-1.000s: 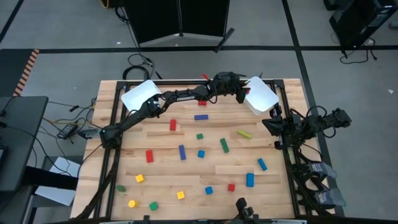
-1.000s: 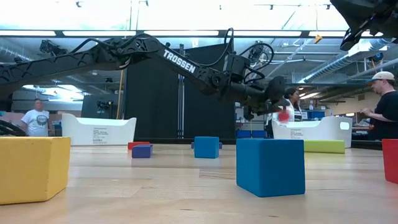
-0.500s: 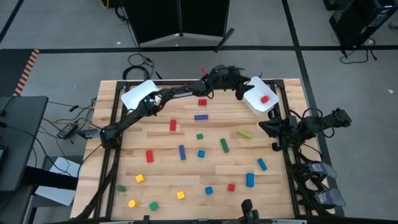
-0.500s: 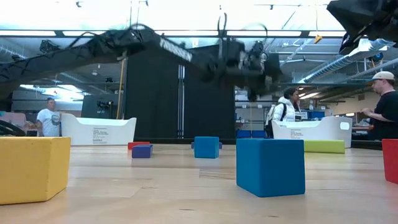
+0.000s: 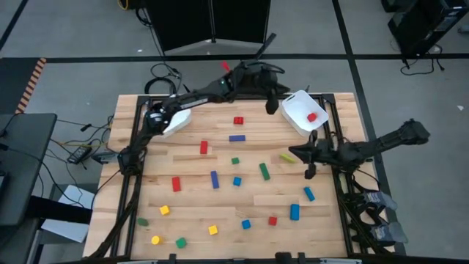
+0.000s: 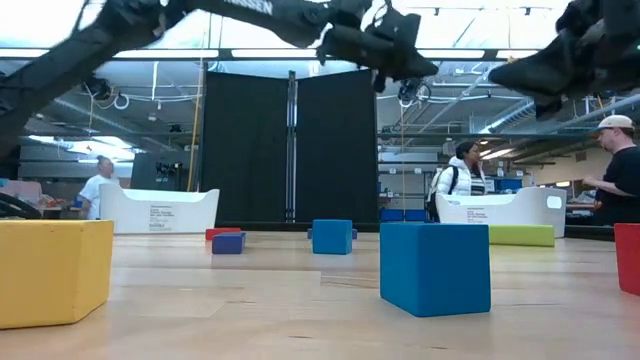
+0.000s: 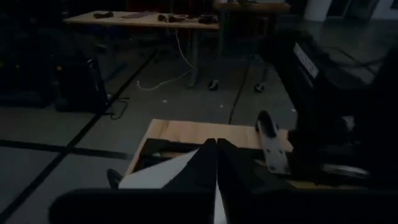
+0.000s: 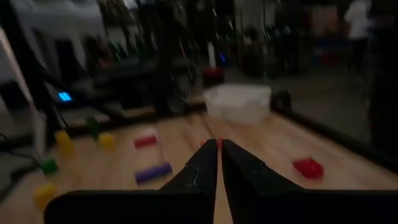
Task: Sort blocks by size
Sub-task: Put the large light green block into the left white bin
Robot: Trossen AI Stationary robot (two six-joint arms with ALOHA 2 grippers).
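Jaws of both grippers are clenched, empty. High view: left gripper (image 5: 272, 105) hangs by the desk's (image 5: 190, 198) far edge, beside the white bin (image 5: 297, 116) holding one red block (image 5: 312, 116); right gripper (image 5: 308, 169) hovers near the right edge. Low view: blocks (image 6: 434, 268) sit scattered across the desk.

The table (image 5: 220, 194) is seen to be made of pale wooden planks with a smooth, faintly satin finish. The blocks (image 6: 435, 268) look solid, matt and smooth-faced. The white bin (image 5: 300, 111) appears to be smooth plastic. Both arms are finished in matt dark material.
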